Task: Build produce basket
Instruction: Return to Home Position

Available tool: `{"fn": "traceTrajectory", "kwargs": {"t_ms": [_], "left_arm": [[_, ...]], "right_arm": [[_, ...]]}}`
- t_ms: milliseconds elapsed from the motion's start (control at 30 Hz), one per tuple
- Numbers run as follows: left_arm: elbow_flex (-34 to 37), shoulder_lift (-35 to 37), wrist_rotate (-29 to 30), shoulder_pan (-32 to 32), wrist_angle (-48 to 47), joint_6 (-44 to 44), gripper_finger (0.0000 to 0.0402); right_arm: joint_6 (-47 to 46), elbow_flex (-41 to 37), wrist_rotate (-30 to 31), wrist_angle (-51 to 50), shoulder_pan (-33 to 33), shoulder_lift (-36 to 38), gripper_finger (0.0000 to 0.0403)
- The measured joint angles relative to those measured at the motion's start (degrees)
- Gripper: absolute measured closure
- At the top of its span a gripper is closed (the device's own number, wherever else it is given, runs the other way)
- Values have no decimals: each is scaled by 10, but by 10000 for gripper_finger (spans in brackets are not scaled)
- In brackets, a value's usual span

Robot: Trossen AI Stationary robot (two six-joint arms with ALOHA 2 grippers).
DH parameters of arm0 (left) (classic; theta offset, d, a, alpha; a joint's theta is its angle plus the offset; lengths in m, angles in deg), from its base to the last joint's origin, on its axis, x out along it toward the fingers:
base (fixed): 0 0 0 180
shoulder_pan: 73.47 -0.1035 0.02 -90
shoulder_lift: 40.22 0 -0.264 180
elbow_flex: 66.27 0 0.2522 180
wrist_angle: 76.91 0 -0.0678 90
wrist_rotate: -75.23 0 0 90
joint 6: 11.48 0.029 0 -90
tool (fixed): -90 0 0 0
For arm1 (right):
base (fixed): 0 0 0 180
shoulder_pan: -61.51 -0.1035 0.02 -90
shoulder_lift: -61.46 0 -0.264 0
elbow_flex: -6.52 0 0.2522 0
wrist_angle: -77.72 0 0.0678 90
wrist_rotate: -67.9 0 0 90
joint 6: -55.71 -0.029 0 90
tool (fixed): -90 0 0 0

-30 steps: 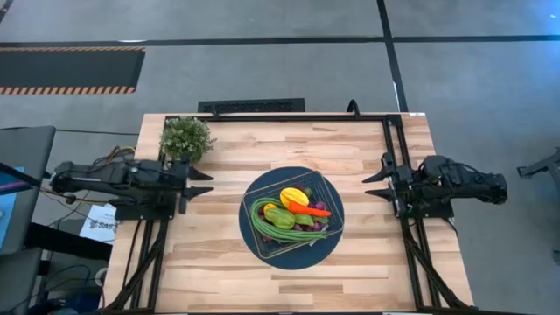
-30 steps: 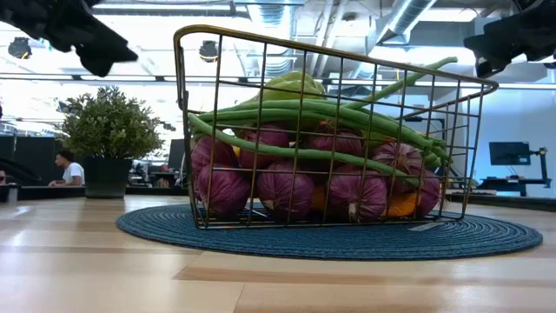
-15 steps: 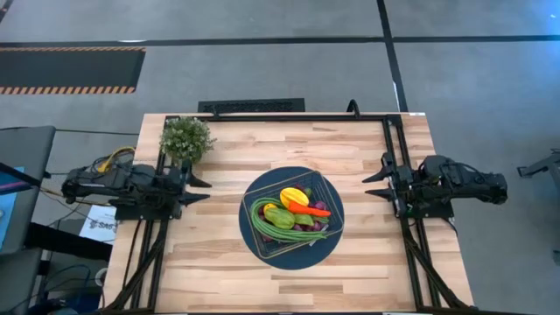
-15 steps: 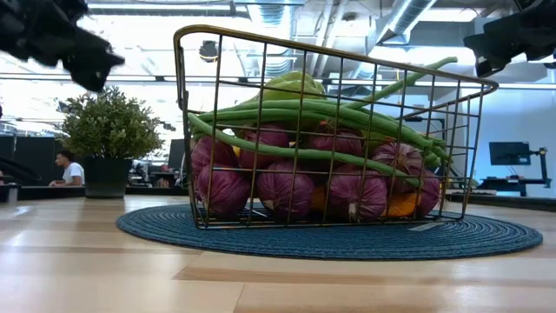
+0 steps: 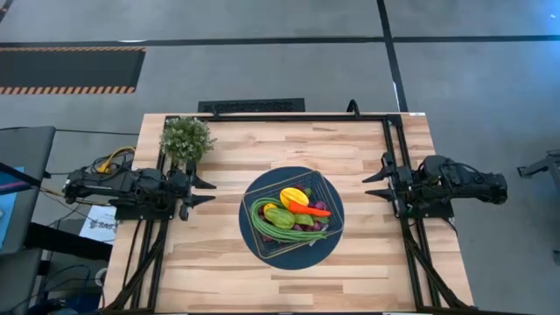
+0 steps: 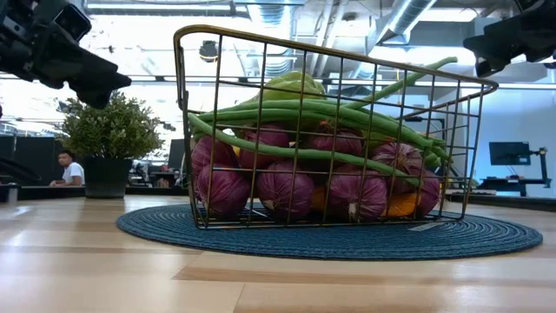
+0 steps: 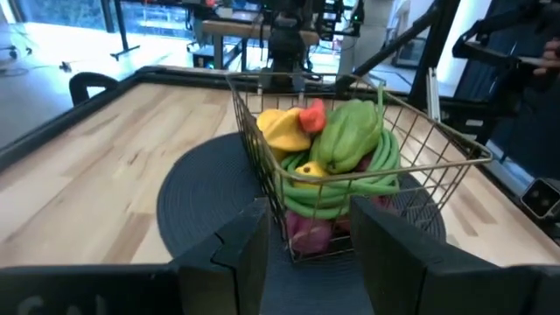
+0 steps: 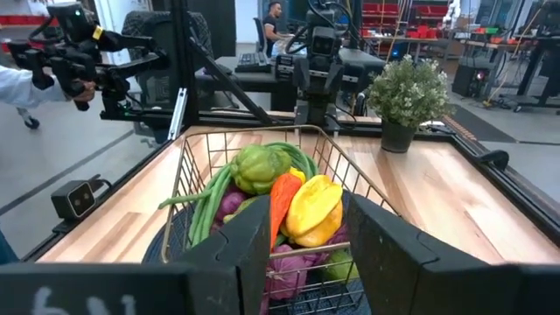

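The wire basket stands on a dark blue round mat at the table's middle. It holds the produce: red onions at the bottom, long green beans on top, a green pepper, a yellow pepper and an orange carrot. My left gripper hovers open near the table's left edge, beside the potted plant. My right gripper hovers open near the right edge. Neither touches anything.
A bushy potted plant stands at the far left of the table, just beyond my left gripper. Black frame rails run along the table's far edge and sides. Bare wood lies on the near side of the mat. A person sits in the room behind.
My left arm has drawn back toward the table's left edge and lowered slightly in the low view. My right arm has kept still, and the basket with its produce has not moved.
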Motion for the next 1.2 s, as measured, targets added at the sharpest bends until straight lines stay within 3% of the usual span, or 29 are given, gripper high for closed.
{"fn": "traceTrajectory", "kwargs": {"t_ms": [167, 400, 767, 867, 1200], "left_arm": [[0, 0, 5, 0, 11, -3, 258], [0, 0, 48, 0, 71, -8, 258], [-2, 0, 60, 0, 68, -28, 258], [-2, 0, 59, 0, 68, -31, 258], [-3, 0, 47, 0, 49, -31, 258]], "right_arm": [[-33, 0, 1, 2, 0, 0, 231], [-155, 0, 1, 3, 0, 0, 234], [-138, 0, 1, 25, 0, 0, 231], [-138, 0, 35, 29, 0, 0, 235], [-118, 0, 62, -18, 0, 0, 279]]}}
